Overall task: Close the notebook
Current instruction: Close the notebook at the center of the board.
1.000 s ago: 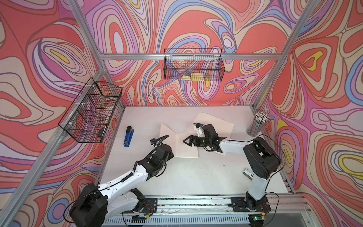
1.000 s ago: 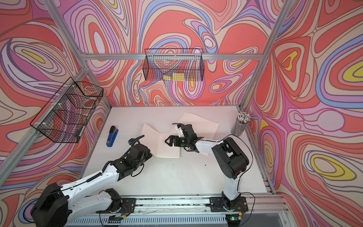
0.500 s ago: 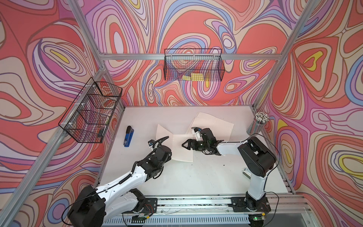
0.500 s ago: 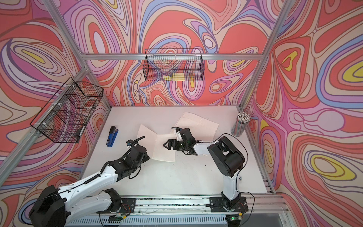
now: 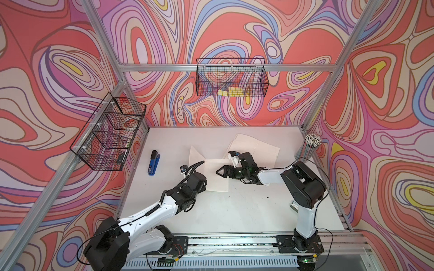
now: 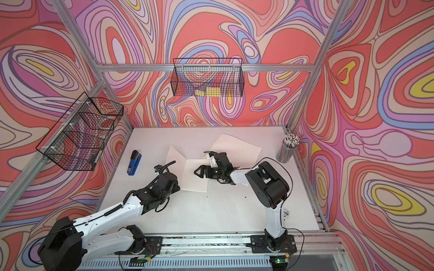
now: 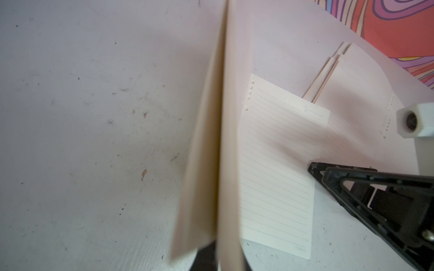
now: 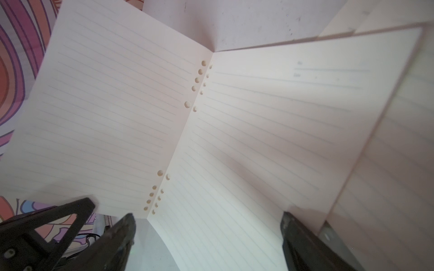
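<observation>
At the middle of the table (image 5: 234, 211), the notebook (image 5: 217, 178) lies open, with its right leaf flat and its left leaf raised steeply. The left claw (image 7: 211, 260) is clamped on the raised leaf's near edge. The right claw (image 5: 220, 172) is low over the flat leaf, jaws spread, holding nothing; contact cannot be told. Loose sheets (image 5: 258, 150) lie just behind. A stapler (image 5: 153, 163) lies well apart on the left.

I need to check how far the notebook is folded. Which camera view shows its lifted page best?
The right wrist view: the lifted page faces the camera, ruled lines and punched holes clear. The left wrist view catches it nearly edge-on; both top views show only a small raised flap.
</observation>
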Tool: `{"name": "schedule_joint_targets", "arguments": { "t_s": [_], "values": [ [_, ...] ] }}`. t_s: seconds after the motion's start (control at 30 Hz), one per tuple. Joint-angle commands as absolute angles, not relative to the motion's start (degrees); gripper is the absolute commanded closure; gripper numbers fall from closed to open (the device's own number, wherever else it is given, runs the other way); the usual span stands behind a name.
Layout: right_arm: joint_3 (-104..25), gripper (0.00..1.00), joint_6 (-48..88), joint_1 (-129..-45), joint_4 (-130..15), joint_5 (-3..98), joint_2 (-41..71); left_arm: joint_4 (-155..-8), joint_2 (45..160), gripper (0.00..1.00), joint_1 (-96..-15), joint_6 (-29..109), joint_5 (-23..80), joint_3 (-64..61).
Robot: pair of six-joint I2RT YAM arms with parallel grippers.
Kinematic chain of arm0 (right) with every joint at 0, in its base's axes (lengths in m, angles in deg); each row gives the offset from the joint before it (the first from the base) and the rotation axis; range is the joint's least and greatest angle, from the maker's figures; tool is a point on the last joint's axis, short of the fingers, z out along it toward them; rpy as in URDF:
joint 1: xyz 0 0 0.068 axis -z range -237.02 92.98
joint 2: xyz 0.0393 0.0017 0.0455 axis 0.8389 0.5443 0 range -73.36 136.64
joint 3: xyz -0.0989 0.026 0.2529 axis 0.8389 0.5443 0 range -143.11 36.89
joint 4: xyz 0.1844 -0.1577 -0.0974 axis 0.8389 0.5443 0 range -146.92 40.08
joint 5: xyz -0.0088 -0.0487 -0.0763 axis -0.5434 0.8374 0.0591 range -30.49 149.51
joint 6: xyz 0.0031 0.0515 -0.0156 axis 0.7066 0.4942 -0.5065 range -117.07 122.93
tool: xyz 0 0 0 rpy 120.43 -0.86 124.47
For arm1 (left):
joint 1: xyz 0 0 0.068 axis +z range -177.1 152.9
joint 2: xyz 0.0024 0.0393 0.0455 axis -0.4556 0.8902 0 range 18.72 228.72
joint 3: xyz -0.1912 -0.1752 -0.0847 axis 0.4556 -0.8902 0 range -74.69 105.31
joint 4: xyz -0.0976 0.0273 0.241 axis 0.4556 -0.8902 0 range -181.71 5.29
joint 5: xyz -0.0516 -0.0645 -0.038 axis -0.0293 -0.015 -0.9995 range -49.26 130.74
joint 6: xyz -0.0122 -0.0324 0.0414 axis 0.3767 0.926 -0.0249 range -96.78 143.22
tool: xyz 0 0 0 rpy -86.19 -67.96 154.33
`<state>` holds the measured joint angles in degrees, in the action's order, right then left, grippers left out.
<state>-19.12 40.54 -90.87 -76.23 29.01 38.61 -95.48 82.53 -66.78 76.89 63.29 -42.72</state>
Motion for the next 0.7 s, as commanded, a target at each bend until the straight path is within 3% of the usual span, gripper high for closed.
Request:
{"name": "schedule_joint_targets", "arguments": {
  "t_s": [0.0,0.23,0.67],
  "values": [
    [-18.8,0.02,41.0,-91.2,-73.4,29.3,41.2,-92.8,82.8,0.96,-68.1,70.3,60.9,-41.5],
    [-18.6,0.02,41.2,-91.2,-74.4,28.9,41.6,-87.1,85.5,0.61,-69.2,64.2,54.6,-42.1],
    [-19.0,0.02,39.7,-91.2,-70.1,30.6,35.2,-85.9,86.4,0.47,-71.7,60.7,51.8,-40.8]
  ]
}}
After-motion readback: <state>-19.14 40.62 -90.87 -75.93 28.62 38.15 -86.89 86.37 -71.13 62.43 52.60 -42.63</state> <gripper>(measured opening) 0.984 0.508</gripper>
